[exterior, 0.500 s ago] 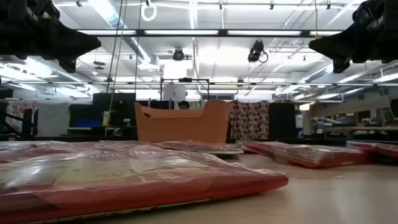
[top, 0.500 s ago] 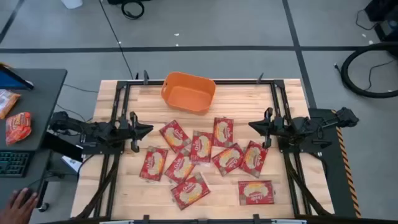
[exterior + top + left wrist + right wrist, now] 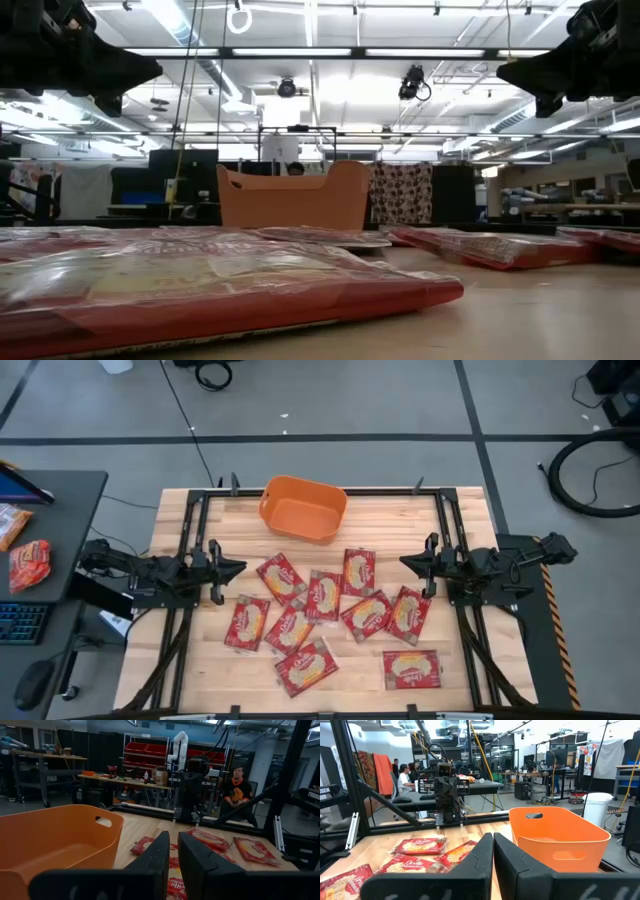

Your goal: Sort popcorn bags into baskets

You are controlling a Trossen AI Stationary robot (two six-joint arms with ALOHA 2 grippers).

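left gripper (image 3: pixel 238 569): you have it raised over the left side of the surface (image 3: pixel 460 680), jaws nearly pressed together with only a thin slit, holding nothing.
right gripper (image 3: pixel 405 563): it hangs over the right side, jaws pressed together, empty.
popcorn bags (image 3: pixel 325 596): you see nine red packets lying flat in a loose cluster between the two arms, some overlapping, one apart near the front right.
basket (image 3: pixel 303 507): the orange tub stands at the far edge, centre, nothing showing inside.
desk (image 3: pixel 70 510): beside the left arm, an orange-red snack packet (image 3: pixel 29 564) lies on it.
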